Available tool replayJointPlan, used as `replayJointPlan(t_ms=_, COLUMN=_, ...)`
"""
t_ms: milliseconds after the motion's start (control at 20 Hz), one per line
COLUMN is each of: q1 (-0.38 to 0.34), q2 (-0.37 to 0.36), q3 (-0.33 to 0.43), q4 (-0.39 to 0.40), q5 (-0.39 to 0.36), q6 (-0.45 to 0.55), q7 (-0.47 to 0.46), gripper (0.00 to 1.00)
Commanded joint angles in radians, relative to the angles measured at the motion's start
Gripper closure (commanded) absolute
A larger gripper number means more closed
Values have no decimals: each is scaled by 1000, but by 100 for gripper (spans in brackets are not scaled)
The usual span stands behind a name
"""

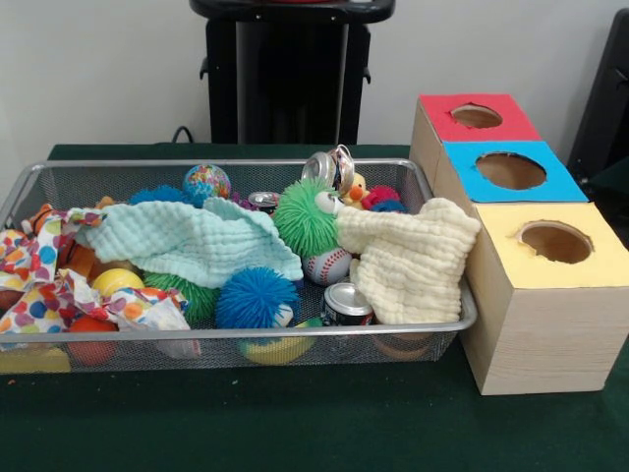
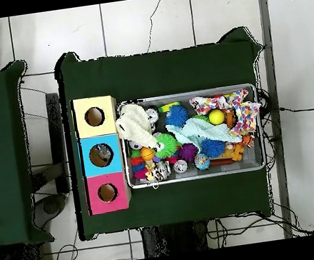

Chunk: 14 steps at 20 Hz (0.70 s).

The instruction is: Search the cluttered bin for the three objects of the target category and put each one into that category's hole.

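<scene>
Crushed clear plastic bottles none visible in silver wire-mesh bin [image 1: 236, 333]; gripper out of sight, state unknown; search stage, likely lifting pale green cloth [image 1: 187, 241] next.

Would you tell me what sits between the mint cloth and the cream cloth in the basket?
In the front view, a green spiky ball and a baseball lie between the mint cloth and cream cloth.

I count one wire-mesh bin [image 1: 444, 334] and, just beside it, three wooden boxes: red-topped [image 1: 447, 126], blue-topped [image 1: 546, 185] and yellow-topped [image 1: 516, 315], each with one round hole. Inside the bin I see three cloths: mint [image 1: 187, 241], cream [image 1: 408, 261], spotted [image 1: 44, 280]. Also there: two green spiky balls [image 1: 303, 218], two blue spiky balls [image 1: 254, 298], one baseball [image 1: 327, 265], three silver cans [image 1: 346, 303].
</scene>
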Motion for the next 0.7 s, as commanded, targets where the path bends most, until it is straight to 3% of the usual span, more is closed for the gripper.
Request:
replayJointPlan(t_ms=50, q1=-7, q2=10, q3=1, q4=-106, q5=-185, q6=73, q7=-465, gripper=100)
replayJointPlan(t_ms=700, q1=-51, q2=12, q3=200, q4=-150, q5=-491, q6=89, q7=-683, gripper=100)
